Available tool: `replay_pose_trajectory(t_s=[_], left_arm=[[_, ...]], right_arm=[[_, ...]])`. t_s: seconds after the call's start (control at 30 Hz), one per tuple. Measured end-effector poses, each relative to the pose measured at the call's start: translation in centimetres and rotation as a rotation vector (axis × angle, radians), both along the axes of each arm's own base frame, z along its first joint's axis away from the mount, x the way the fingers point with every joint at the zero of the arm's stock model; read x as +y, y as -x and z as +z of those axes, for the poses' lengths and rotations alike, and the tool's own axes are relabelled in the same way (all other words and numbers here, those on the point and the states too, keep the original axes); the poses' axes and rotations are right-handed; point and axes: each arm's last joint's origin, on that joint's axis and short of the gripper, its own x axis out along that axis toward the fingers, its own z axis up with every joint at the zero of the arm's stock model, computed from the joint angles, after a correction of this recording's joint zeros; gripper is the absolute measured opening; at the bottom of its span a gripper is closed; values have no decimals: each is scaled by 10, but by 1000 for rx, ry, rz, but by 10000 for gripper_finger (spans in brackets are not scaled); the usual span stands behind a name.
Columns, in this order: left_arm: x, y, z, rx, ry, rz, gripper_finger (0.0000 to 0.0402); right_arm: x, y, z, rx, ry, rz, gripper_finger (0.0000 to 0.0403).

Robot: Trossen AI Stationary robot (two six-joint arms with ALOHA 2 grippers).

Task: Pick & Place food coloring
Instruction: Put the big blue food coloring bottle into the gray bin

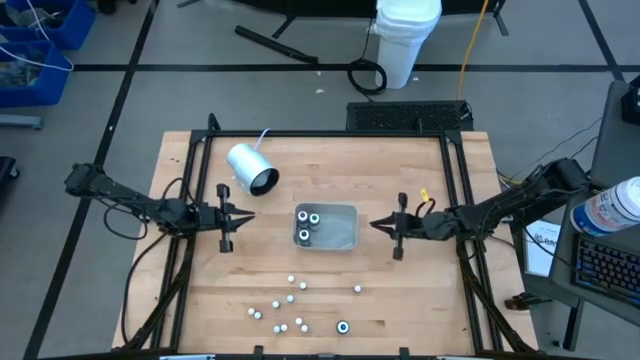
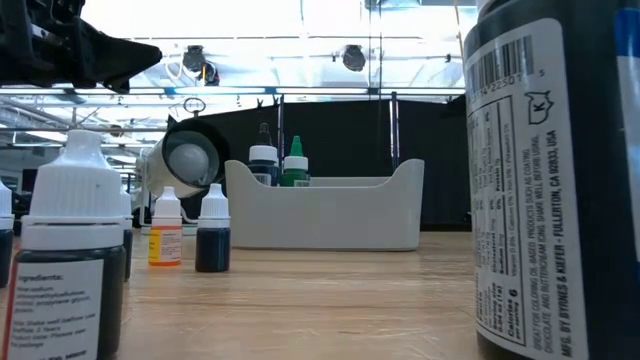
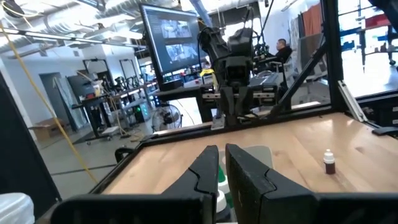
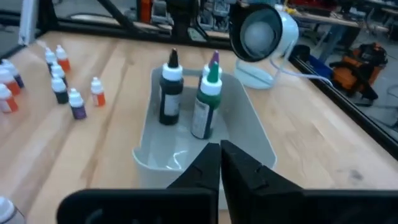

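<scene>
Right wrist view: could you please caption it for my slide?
Shut right claw above the grey tray holding three upright food coloring bottles.

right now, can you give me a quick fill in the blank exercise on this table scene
The shallow grey rectangular tray holds ___ upright bottles.
The taller tray bottle with the teal-green top stands beside one with a ___ tip.
The right pincer is shut and holds ___.
The white-and-grey cylinder lies ___ the tray.

Missing: three; black; nothing; outside
</scene>
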Motion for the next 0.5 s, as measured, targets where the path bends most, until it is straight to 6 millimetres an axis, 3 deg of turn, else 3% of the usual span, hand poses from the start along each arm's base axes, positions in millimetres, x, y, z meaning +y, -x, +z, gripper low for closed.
replay_pose_trajectory(t_s=[0.33,0.5], left_arm=[[0,0,-3,29,-13,5,37],[0,0,-4,36,19,0,37]], right_arm=[[2,8,-6,-115,-17,186,1],[-5,8,-9,-101,-24,77,1]])
